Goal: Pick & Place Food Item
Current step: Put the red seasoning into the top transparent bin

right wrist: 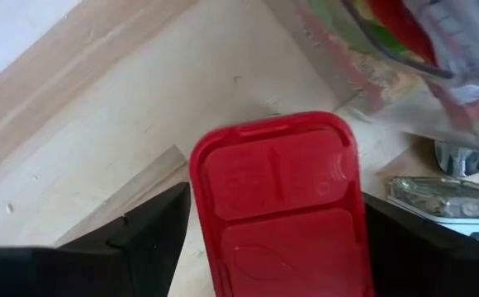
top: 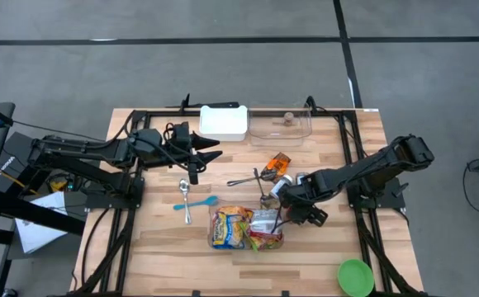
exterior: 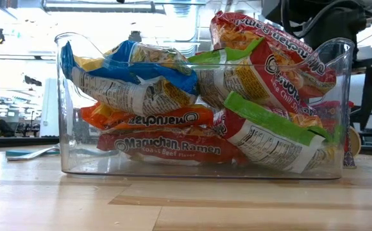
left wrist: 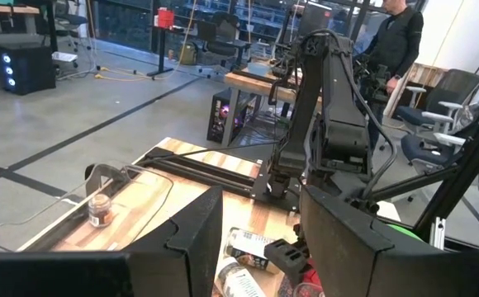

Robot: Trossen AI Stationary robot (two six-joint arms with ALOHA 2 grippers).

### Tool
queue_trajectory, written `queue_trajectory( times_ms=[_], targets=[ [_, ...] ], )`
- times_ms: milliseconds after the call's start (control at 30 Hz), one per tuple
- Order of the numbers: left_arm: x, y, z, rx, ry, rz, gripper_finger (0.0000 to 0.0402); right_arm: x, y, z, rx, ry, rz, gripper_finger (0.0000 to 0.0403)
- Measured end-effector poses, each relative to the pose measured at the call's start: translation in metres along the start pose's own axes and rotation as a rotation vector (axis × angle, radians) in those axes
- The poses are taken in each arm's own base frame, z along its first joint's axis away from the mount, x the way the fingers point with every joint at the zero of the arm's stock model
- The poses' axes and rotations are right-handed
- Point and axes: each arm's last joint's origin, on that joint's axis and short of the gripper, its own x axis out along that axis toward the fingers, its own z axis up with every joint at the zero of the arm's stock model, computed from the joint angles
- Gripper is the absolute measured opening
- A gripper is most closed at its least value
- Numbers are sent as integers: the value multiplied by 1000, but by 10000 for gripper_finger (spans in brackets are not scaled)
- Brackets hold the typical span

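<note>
A: Start at nine o'clock. What is the left tool (top: 196, 157) doing?

B: It waits above the counter (top: 157, 239), fingers partly apart, nothing between them. Just toward six o'clock from it lie a metal spoon (top: 185, 198) and a blue spoon (top: 195, 203). At twelve o'clock sit a white box (top: 224, 122) and a clear tray (top: 279, 129) with a small jar (top: 288, 118) inside it.

A: And the food?

B: At about six o'clock the clear bin (exterior: 199, 102) is packed with ramen packets (exterior: 173, 144). At its three o'clock side the right tool (right wrist: 272, 247) is down low, fingers spread around a red-lidded container (right wrist: 277, 202), one finger on each side. Whether they touch it, I cannot tell.

A: So how far along?

B: Early, I'd judge. The container isn't lifted; closing, carrying and placing remain, probably into the clear tray.
</note>
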Motion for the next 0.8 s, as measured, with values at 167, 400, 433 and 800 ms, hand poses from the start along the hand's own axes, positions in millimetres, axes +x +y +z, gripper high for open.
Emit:
queue_trajectory(
  times_ms=[167, 400, 433, 800],
  targets=[
    [0, 0, 0, 0, 0, 0, 159, 0, 0, 0, 16, -2, -1, 278],
    [0, 0, 0, 0, 0, 0, 159, 0, 0, 0, 34, -2, -1, 264],
    [0, 0, 0, 0, 0, 0, 159, 0, 0, 0, 36, -2, -2, 261],
    [0, 0, 0, 0, 0, 0, 159, 0, 1, 0, 82, -7, 13, 207]
  ],
)
